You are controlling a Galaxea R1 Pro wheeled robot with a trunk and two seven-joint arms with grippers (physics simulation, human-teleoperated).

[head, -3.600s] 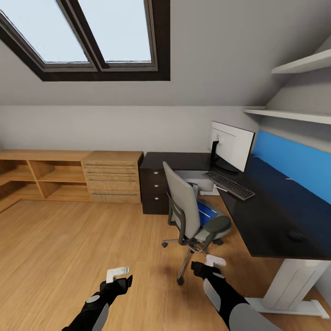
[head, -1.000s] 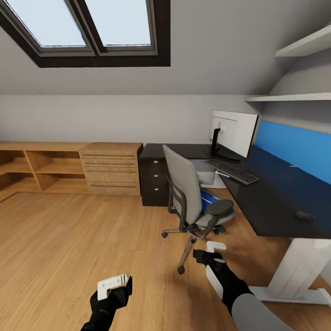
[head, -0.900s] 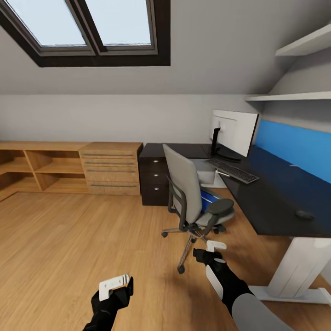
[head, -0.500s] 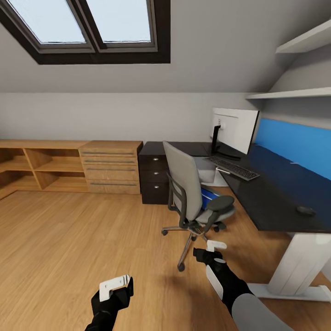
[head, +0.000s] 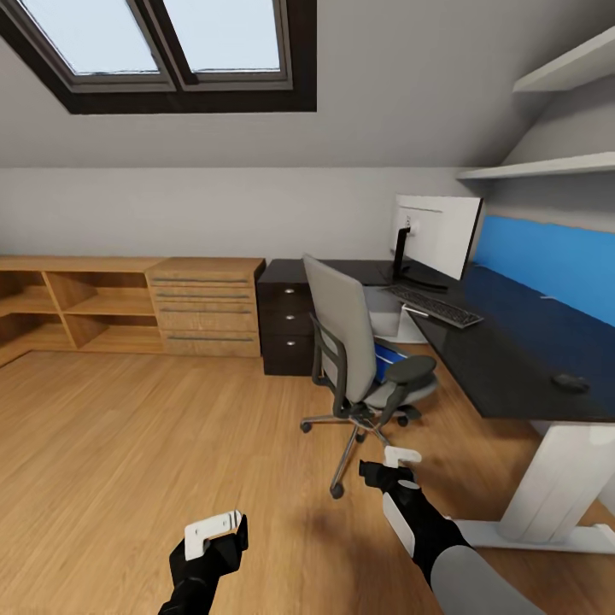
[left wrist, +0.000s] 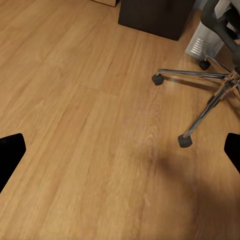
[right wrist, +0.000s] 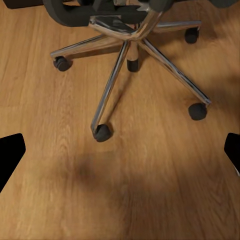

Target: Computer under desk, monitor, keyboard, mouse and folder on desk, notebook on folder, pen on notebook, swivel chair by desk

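The grey swivel chair stands on the wood floor in front of the black desk, its back turned to me. A strip of the blue folder shows on its seat. On the desk stand the monitor, the keyboard beside it, and the mouse near the front edge. The pale computer sits under the desk, behind the chair. I cannot make out the notebook or the pen. My left gripper and right gripper hang low over the floor, both open and empty. The chair's chrome base lies just ahead of the right one.
A light wood cabinet with open shelves runs along the left wall. Dark drawers close the desk's left end. The desk's white leg and foot stand at my right. Wall shelves hang above a blue panel. Open floor lies left.
The whole view has shifted, so the camera has moved: chair and desk now look a little nearer. My left arm sits lower than 3.6 s ago. Nothing was grasped or moved.
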